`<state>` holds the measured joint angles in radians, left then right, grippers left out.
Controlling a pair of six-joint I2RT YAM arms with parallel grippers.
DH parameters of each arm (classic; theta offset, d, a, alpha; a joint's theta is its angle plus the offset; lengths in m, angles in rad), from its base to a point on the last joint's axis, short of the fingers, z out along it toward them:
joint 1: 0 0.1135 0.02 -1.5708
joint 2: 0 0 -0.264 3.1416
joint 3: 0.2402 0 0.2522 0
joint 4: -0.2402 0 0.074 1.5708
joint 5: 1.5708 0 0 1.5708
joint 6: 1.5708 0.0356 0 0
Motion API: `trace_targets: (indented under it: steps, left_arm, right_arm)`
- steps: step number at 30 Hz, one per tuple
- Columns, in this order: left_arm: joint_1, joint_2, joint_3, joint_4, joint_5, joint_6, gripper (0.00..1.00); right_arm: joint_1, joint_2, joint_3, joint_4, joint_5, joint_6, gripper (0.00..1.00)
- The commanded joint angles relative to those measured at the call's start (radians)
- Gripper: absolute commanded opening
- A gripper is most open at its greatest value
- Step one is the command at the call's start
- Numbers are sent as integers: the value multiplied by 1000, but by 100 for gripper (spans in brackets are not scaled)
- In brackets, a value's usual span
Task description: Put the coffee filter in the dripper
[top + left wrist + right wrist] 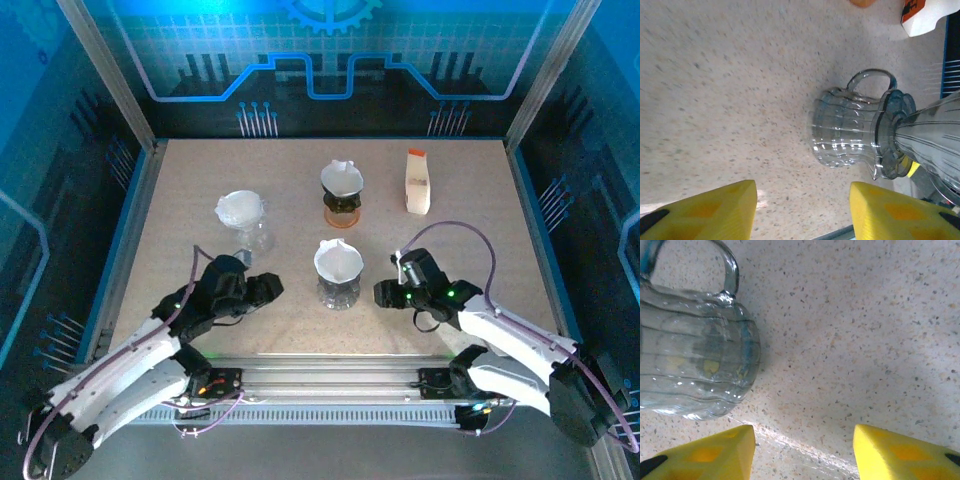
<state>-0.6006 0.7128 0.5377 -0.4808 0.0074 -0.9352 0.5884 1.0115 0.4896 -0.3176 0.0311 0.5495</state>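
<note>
A clear glass dripper (pixel 338 262) stands on a clear glass carafe (pixel 338 291) at the front centre of the table, and a white coffee filter (pixel 337 256) sits in its cone. My left gripper (pixel 268 288) is low, just left of the carafe, open and holding nothing. In the left wrist view the gripper (pixel 803 192) points at the carafe (pixel 850 130) and the ribbed dripper (pixel 932 135). My right gripper (pixel 385 292) is just right of the carafe, also open and holding nothing. In the right wrist view the gripper (pixel 804 432) is over bare table beside the carafe (pixel 695 355).
Another dripper with a white filter stands on an amber carafe (pixel 342 195) behind the centre one. A third clear dripper (pixel 243 215) with white paper stands at the left. A white box with an orange top (pixel 417 182) stands at the back right. Metal frame posts border the table.
</note>
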Motion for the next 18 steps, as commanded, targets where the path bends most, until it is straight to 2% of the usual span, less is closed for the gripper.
trace_targets:
  steps: [1, 4, 9, 13, 18]
  left_arm:
    - [19, -48, 130, -210, -166, 118, 54]
    - [116, -47, 191, -224, -140, 152, 42]
    - [409, -50, 172, -150, 43, 138, 29]
    - [571, -45, 107, -60, 91, 116, 26]
    - [727, 76, -49, 255, 216, -12, 24]
  right_arm:
    - [-13, -9, 39, -32, 26, -16, 56]
    - [-15, -8, 46, -29, 20, -19, 56]
    - [-16, -29, 55, -40, 34, -35, 56]
    - [-22, -58, 61, -52, 44, -43, 56]
    - [-29, -87, 64, -48, 38, -42, 56]
